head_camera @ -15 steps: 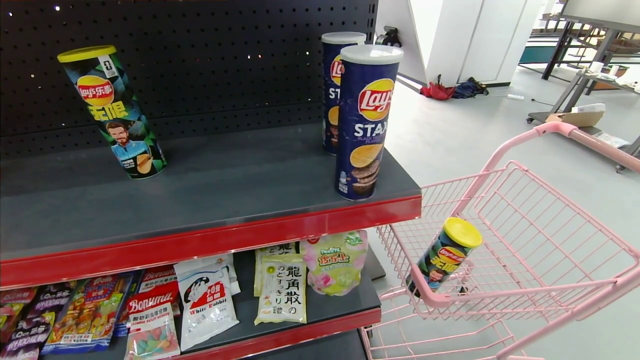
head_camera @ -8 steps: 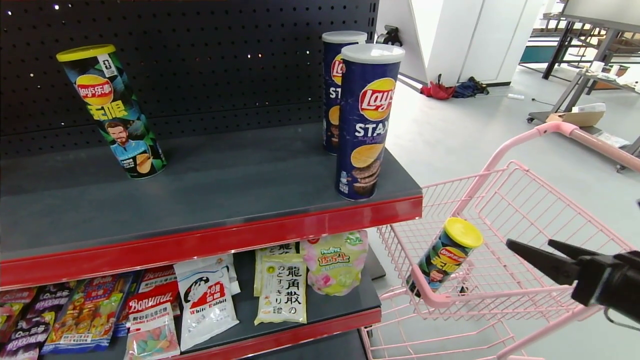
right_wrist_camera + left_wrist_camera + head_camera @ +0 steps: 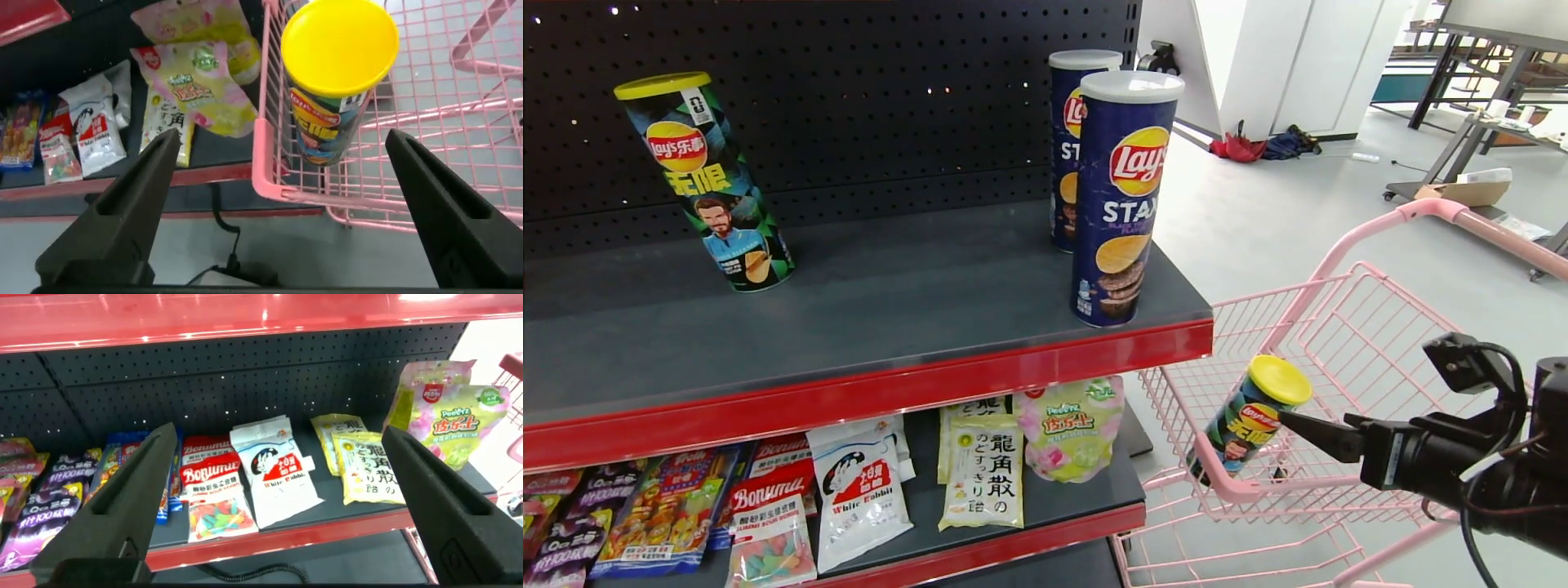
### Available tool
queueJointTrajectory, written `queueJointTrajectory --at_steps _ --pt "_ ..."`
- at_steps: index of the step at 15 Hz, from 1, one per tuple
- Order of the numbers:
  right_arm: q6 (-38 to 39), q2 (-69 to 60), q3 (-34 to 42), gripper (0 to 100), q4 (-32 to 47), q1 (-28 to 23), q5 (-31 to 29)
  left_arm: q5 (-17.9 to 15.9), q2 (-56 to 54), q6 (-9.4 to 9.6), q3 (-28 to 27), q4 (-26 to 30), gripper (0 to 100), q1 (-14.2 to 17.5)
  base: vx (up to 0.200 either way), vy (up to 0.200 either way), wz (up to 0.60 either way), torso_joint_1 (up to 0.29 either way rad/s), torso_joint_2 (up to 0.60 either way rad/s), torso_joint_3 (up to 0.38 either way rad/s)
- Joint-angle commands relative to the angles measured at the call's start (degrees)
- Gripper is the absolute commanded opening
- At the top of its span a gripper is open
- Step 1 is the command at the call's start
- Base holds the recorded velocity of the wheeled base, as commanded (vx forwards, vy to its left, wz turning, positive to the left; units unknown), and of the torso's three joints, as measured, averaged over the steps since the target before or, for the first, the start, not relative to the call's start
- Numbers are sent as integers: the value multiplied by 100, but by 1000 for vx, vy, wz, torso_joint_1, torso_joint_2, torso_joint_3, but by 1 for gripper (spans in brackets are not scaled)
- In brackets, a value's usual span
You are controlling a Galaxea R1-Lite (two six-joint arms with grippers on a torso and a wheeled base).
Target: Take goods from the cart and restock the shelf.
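The right gripper has its two fingers spread wide apart, and it holds nothing. The can with the yellow lid shows in the gap between them. In the head view this gripper is at the lower right, and one fingertip is right beside the can, just under its lid. I cannot tell if it touches. The can leans in the front corner of the pink cart, at the lower right of the head view.

The left gripper is spread wide too, with nothing in it. It faces the snack bags on the low shelf.

In the head view, the top shelf has another yellow-lid can at the upper left. Two blue cans stand at the shelf's right end, one behind the other.
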Motion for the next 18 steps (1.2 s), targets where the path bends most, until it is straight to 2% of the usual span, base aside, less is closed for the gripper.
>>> queueJointTrajectory --at_steps 1,4,13,18 --pt "12 570 -97 100 -217 6 -1 2 2 -4 1 0 100 1 0 0 0 0 0 0" --pt "-5 1071 -158 100 -692 -11 -45 2 2 4 1 0 100 1 0 0 0 0 0 0" --pt "3 1730 -264 100 -824 -2 -124 2 2 -4 1 0 100 1 0 0 0 0 0 0" --pt "-14 2310 -334 100 -1439 15 -150 2 2 4 1 0 100 1 0 0 0 0 0 0"
